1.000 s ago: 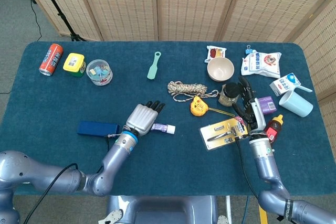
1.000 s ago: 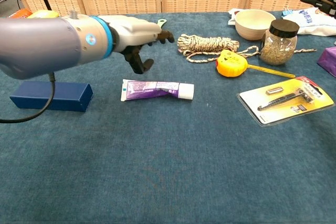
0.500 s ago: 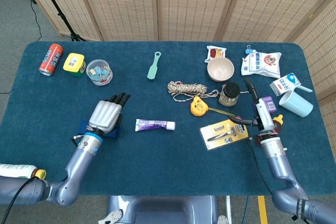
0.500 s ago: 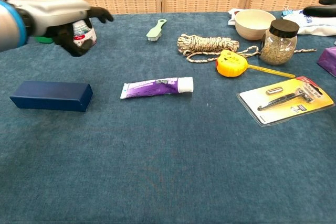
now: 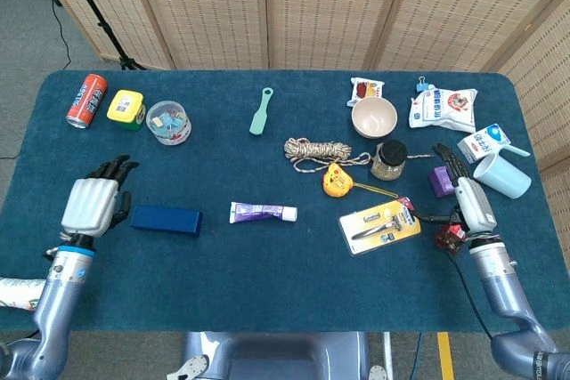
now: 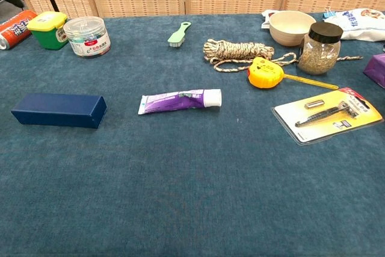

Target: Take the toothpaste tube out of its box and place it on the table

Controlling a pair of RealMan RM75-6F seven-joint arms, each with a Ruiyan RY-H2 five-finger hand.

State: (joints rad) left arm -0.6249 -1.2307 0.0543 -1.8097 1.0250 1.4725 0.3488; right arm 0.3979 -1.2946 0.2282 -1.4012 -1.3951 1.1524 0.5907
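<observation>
Left hand [image 5: 92, 204], empty with fingers spread, hovers left of the blue box [image 5: 166, 219], then the purple toothpaste tube [image 5: 262, 213] lies flat on the table [image 5: 285, 282] mid-scene, and the right hand [image 5: 470, 200], released, hangs far right by the razor pack [image 5: 381, 225].

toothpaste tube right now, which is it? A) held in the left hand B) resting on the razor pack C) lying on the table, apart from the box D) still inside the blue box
C: the toothpaste tube lies flat on the table, with bare cloth between it and the blue box; the left hand is off to the side, holding nothing.
</observation>
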